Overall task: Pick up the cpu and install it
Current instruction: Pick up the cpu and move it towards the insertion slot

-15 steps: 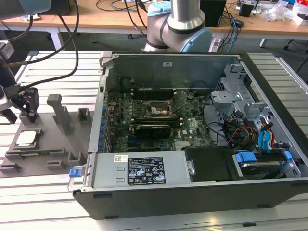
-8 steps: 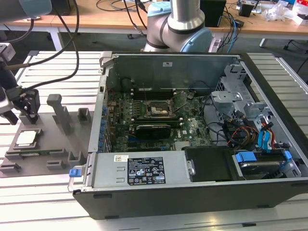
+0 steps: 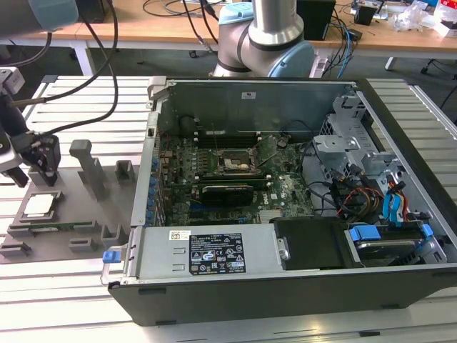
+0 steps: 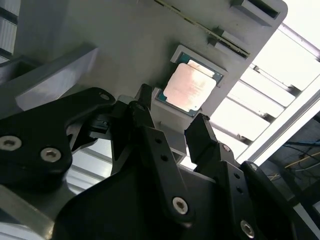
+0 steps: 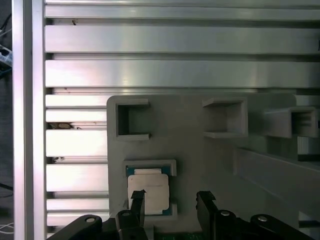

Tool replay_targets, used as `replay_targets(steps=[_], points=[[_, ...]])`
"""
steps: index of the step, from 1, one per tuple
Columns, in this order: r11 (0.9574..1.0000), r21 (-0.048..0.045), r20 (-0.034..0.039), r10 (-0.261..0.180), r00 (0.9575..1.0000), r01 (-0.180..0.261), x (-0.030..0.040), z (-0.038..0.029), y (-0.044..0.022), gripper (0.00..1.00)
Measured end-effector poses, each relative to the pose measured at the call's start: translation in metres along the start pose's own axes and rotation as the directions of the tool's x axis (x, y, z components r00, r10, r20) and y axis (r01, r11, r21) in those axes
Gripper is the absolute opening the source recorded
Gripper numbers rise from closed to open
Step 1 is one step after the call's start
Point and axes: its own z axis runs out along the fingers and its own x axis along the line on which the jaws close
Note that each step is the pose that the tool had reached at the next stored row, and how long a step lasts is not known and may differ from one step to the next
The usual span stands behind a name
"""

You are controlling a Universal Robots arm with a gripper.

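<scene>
**Pincer open above cpu in tray, pick not yet made**

The pincer hangs over the grey tray at the exterior view's left, well apart from the open computer case. In both wrist views its two black fingers stand apart with nothing between them, so it is about half open and holding nothing.

The cpu sits in a shallow square pocket at the near left part of the tray, below the pincer and not touched as far as I can tell. The motherboard socket inside the case looks unfilled, so the install is not done.

Step in hand, as I judge it, is lining up for the grasp. In the first wrist view one fingertip overlaps the cpu and the other sits off over bare tray, so the pincer looks off-centre. Centre it first, so that each finger clears an opposite edge. Come straight down, stay level and close on the thin rim, not the pocket lip. The chip is flat and thin, so a tilted grip would likely slip.

The cpu lies flat with its silvery top facing up. It is square, so it has no real long axis, and its edges run parallel to the tray pocket. The tray rests on the slatted metal table.
</scene>
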Motion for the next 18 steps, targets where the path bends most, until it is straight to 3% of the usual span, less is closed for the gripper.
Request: replay_targets(steps=[18], points=[[1.0, -0.0001, 0.0001, 0.0, 1.0, 0.0, 0.0003, 0.0132, 0.0001, 0.55]])
